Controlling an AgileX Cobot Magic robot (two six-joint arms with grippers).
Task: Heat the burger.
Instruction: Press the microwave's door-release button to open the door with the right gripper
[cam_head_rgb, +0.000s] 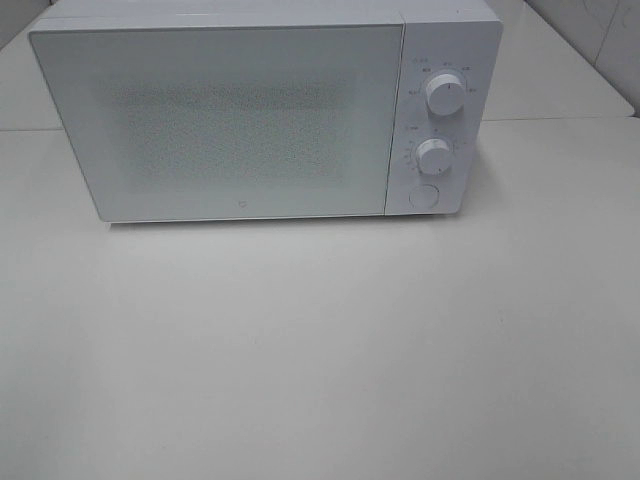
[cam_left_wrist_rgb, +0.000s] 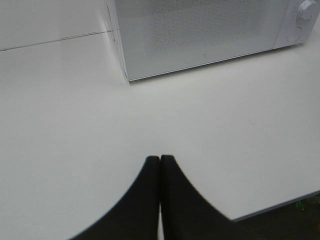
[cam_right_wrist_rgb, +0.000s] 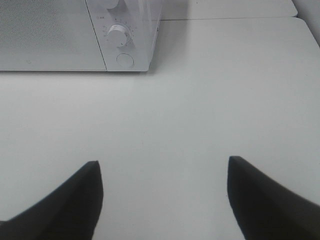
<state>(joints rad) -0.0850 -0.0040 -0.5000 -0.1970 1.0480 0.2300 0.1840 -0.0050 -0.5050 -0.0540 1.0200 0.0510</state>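
right jaws apart before closed white microwave (cam_right_wrist_rgb: 50, 35)

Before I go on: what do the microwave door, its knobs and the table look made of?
Door: likely a glass or plastic panel over a perforated screen, smooth; dotted mesh shows through. Knobs: probably white plastic, smooth, slight sheen. Table: matte off-white top, perhaps laminate; no grain visible.

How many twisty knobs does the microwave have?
2. Both are on the microwave, on its right-hand control panel: the upper knob above the lower knob, with a round button beneath.
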